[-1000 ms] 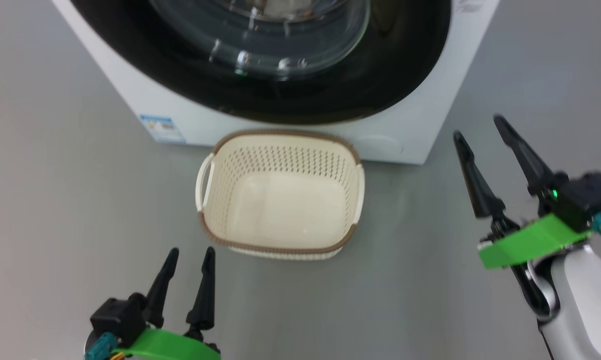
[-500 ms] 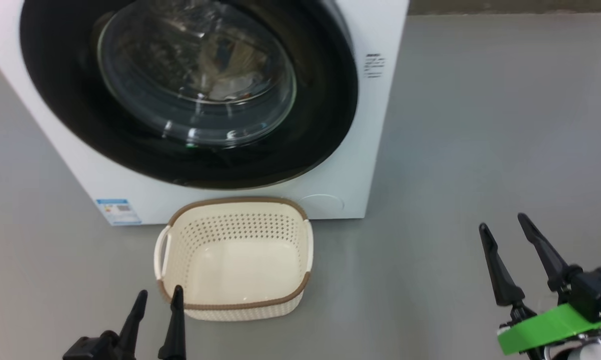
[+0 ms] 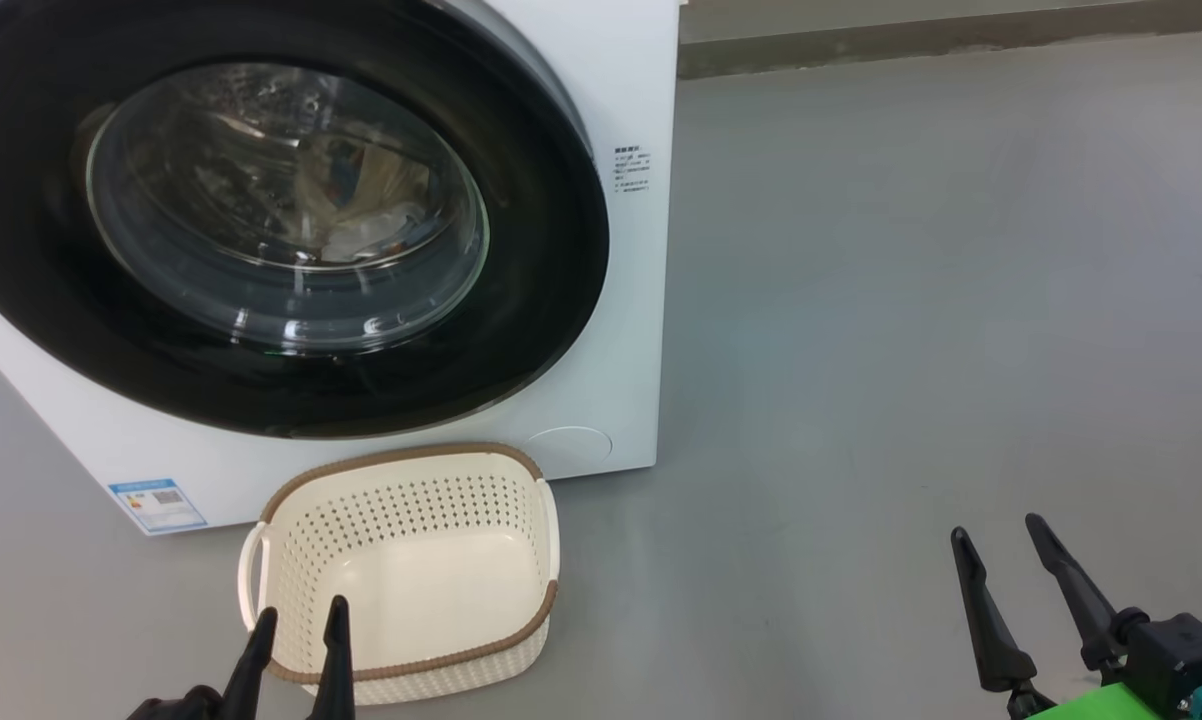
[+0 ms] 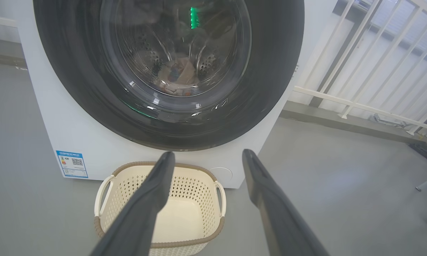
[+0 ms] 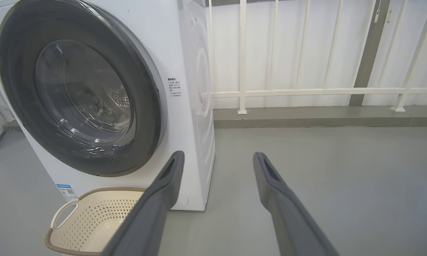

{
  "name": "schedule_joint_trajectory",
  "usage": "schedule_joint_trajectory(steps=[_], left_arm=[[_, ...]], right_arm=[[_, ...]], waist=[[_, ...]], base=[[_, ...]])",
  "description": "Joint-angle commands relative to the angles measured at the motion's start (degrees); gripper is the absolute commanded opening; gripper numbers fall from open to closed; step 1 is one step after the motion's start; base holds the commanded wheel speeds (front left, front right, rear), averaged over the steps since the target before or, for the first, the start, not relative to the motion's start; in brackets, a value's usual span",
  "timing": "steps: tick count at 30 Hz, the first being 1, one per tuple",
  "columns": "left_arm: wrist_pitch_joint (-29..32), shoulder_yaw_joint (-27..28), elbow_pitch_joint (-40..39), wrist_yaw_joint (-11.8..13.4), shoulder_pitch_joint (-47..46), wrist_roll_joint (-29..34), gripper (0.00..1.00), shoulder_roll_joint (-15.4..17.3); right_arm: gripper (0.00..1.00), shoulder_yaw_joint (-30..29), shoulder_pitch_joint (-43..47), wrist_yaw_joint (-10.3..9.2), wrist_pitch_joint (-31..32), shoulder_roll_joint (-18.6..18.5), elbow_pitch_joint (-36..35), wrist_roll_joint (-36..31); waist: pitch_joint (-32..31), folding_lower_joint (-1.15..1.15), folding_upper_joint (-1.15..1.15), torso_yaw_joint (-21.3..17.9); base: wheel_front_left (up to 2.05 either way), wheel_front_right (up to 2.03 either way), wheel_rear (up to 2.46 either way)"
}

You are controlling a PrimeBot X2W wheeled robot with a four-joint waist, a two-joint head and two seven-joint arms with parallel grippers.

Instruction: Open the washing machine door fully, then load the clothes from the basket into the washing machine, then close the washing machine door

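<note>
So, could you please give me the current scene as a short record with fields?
washing machine door: shut
clothes: inside the washing machine, visible through the door glass
basket: empty, on the floor in front of the machine
left gripper: jaws open, holding nothing
right gripper: jaws open, holding nothing

Top and left of the washing machine (image 3: 641, 300) run off my head view. Through the washing machine door (image 3: 551, 260) I get glare and a pale heap of clothes (image 3: 366, 225); count unreadable. Blue label (image 3: 158, 503): print too small to read. Left gripper (image 3: 302, 606): body cut off by the bottom edge. In its wrist view, its fingers (image 4: 142, 206) mask part of the basket (image 4: 199, 185).
</note>
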Motion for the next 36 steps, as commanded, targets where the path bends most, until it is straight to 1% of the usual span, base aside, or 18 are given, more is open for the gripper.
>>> schedule_joint_trajectory(steps=[1, 6, 12, 13, 18, 21, 25, 30, 36], left_arm=[[-0.4, 1.9, -1.2, -0.1, -0.5, -0.1, 1.00, 0.5], [-0.4, 1.7, -1.2, -0.1, -0.5, 0.1, 1.00, 0.5], [-0.4, 1.7, -1.2, -0.1, -0.6, 0.5, 1.00, 0.5], [0.0, -0.1, 0.0, 0.0, 0.8, 0.2, 0.00, 0.0], [0.1, -0.5, 3.0, 0.0, 1.6, -0.1, 0.00, -0.4], [0.4, -0.4, 2.9, 0.0, 1.5, -1.2, 0.00, -0.4], [1.0, -0.2, 2.9, 0.0, 1.2, -3.6, 0.00, -0.2], [1.7, 0.1, 3.0, 0.0, 0.7, -6.5, 0.00, -0.1], [2.5, 0.4, 3.2, 0.0, 0.1, -10.0, 0.00, 0.1]], right_arm=[[1.00, 0.9, -0.4, -0.33, -0.3, -0.3, -1.2, -0.7], [1.00, 0.9, -0.1, -0.33, -0.3, 0.1, -0.9, -0.7], [1.00, 1.1, -0.6, -0.33, -0.3, -0.2, -0.7, -0.7], [0.00, 0.0, 0.7, 0.00, 0.0, 0.6, 0.6, 0.0], [0.00, 0.3, 0.8, 0.02, 0.1, 1.3, 4.3, 0.5], [0.00, 0.3, 0.7, 0.02, 0.4, 1.4, 4.3, 1.8], [0.00, 0.2, 0.4, 0.00, 0.9, 1.4, 4.5, 4.5], [0.00, 0.1, -0.1, -0.01, 1.7, 1.4, 4.8, 7.8], [0.00, 0.0, -0.7, -0.03, 2.6, 1.5, 5.2, 11.7]], waist=[[-0.5, 0.00, 0.00, -0.5], [-0.7, 0.00, 0.00, -0.4], [-0.7, 0.00, 0.00, 0.6], [-0.7, 0.00, 0.00, 0.5], [-0.7, 0.00, 0.00, 0.5], [-0.6, 0.01, 0.00, 0.6], [-0.7, 0.13, 0.00, 0.7], [-0.6, 0.01, 0.00, 0.8], [-0.5, 0.00, 0.00, 0.9]], base=[[0.00, 0.00, 0.00], [0.00, 0.00, 0.00], [0.00, 0.00, 0.00], [0.00, 0.00, 0.00], [0.00, 0.00, 0.00], [0.00, 0.00, 0.00], [0.00, 0.00, 0.00], [0.00, 0.00, 0.00], [0.00, 0.00, 0.00]])
